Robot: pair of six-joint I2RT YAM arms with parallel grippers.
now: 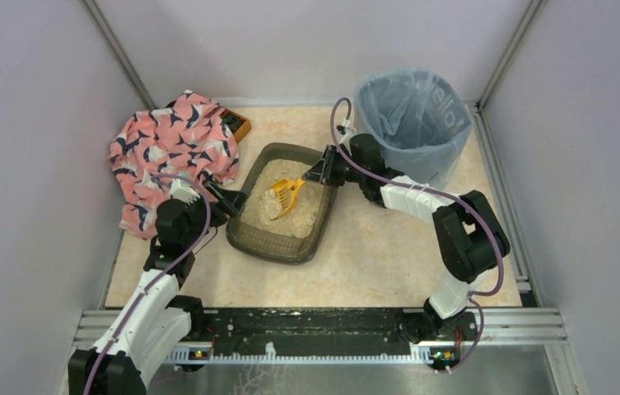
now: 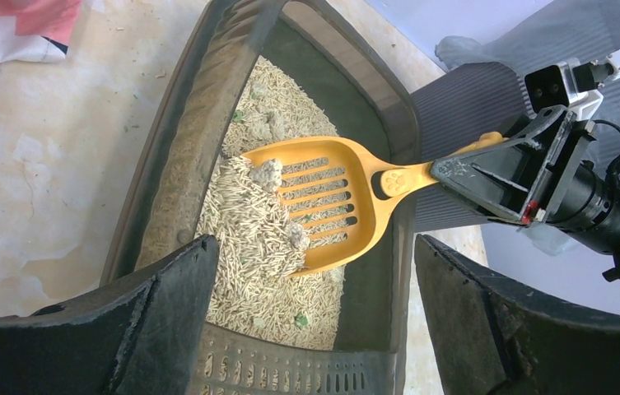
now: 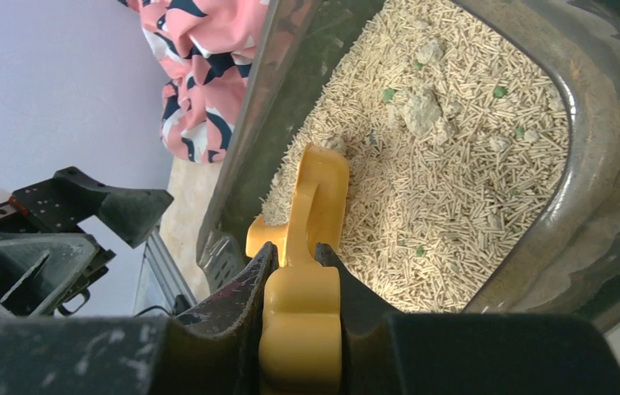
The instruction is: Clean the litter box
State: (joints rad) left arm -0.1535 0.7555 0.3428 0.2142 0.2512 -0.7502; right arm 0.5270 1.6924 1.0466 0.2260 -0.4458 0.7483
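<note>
The litter box [image 1: 277,247] is a dark translucent tray of pale pellet litter in the middle of the floor. My right gripper [image 1: 320,171] is shut on the handle of a yellow slotted scoop [image 1: 286,194]. The scoop's blade rests low in the litter, loaded with pellets and two grey clumps [image 2: 269,173]. In the right wrist view the handle [image 3: 300,321] sits pinched between the fingers of the right gripper [image 3: 294,251]. My left gripper [image 2: 314,247] stands open at the box's left end, both fingers above the rim there, holding nothing.
A tall grey bin with a blue bag [image 1: 412,123] stands behind and right of the box. A pink patterned cloth [image 1: 176,144] lies at the back left over a brown box [image 1: 240,127]. More grey clumps [image 3: 421,111] lie in the litter. Walls close in on three sides.
</note>
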